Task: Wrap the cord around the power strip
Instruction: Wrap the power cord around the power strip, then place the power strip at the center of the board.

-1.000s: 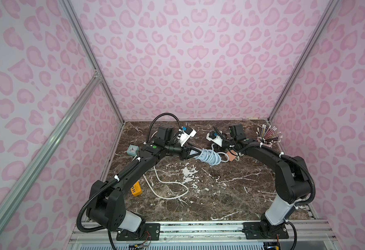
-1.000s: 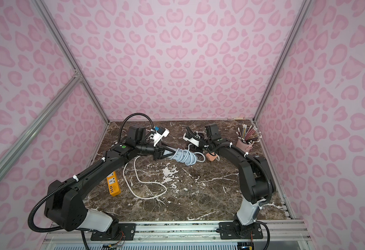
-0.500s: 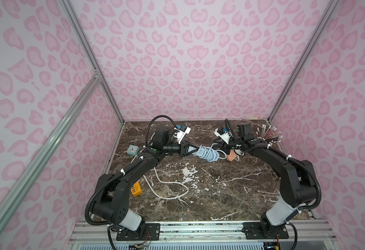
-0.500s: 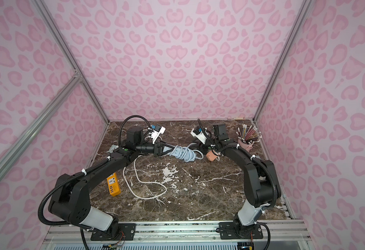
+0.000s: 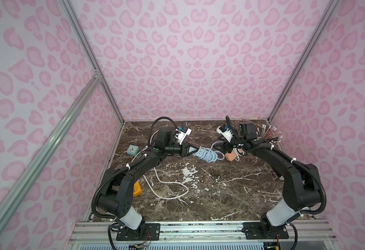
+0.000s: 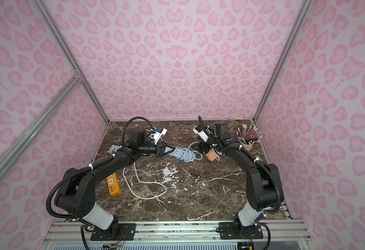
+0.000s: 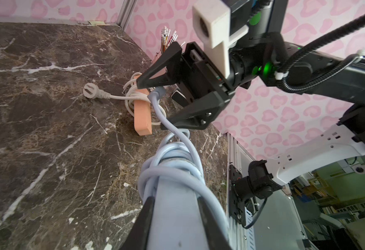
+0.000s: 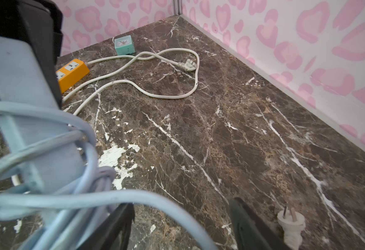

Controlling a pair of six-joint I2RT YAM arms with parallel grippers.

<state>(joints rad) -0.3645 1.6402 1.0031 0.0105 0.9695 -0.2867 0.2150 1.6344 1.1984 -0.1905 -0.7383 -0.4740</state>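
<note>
Top views: left gripper (image 5: 190,149) clamped on one end of the blue power strip (image 5: 206,154), toward the back of the marble table (image 5: 220,190). Cord (image 6: 186,154) coiled around the strip. Right gripper (image 6: 199,147) at the strip's far end, just beside a salmon strip (image 6: 212,155).

Left wrist: right gripper's jaws spread wide, loose cord tail (image 7: 162,112) running between them (contact not clear).

Right wrist: jaws apart, cord crossing in front of them. Yellow strip (image 8: 73,71) and clock (image 8: 124,45) lie well apart from it.
</note>
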